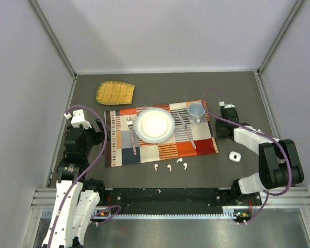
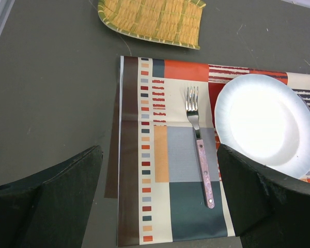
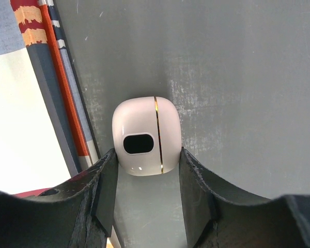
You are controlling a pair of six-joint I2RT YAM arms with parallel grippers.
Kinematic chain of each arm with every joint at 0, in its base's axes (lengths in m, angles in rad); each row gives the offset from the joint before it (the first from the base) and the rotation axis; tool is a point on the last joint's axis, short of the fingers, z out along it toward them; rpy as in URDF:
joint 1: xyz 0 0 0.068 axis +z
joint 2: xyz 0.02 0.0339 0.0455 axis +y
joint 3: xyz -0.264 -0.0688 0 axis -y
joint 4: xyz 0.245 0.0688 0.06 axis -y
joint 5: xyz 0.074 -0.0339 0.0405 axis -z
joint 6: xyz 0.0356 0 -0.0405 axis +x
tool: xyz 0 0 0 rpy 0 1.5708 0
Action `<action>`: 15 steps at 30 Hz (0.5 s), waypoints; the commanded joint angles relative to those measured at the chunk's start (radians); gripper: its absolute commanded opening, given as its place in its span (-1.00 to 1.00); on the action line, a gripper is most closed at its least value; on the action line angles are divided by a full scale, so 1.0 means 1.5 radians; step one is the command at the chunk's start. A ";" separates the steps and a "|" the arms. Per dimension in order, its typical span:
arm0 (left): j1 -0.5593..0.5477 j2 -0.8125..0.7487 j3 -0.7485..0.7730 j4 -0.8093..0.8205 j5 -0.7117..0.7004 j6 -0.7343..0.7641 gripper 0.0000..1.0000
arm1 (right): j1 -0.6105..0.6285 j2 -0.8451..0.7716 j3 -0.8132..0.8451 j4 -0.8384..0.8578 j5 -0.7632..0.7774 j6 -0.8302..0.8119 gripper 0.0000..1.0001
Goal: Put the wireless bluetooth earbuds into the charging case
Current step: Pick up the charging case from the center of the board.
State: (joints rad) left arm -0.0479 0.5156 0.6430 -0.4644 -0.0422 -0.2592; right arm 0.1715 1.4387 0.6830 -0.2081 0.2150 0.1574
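Several tiny white earbuds lie in a loose row on the dark table just in front of the placemat's near edge; neither wrist view shows them. The white charging case lies closed on the table right of the placemat. In the right wrist view the case shows held between the tips of my right gripper, its gold seam and dark oval window facing up. In the top view the right gripper sits right of the placemat. My left gripper is open and empty above the placemat's left part.
A patterned placemat holds a fork, a white plate, a knife and a blue mug. A yellow woven tray lies behind it. Grey walls enclose the table on three sides.
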 commanded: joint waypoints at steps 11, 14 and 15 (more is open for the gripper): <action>-0.001 -0.002 0.004 0.031 0.076 0.016 0.98 | -0.002 -0.206 -0.018 0.023 -0.090 0.006 -0.56; 0.000 -0.007 0.007 0.040 0.121 0.035 0.98 | 0.007 -0.281 -0.028 0.041 -0.169 0.001 -0.54; 0.000 -0.008 0.008 0.041 0.145 0.037 0.98 | 0.010 -0.318 -0.034 0.058 -0.189 0.002 -0.54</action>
State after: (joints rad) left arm -0.0479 0.5148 0.6430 -0.4637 0.0475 -0.2443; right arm 0.1749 1.1042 0.6537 -0.1997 0.1001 0.1600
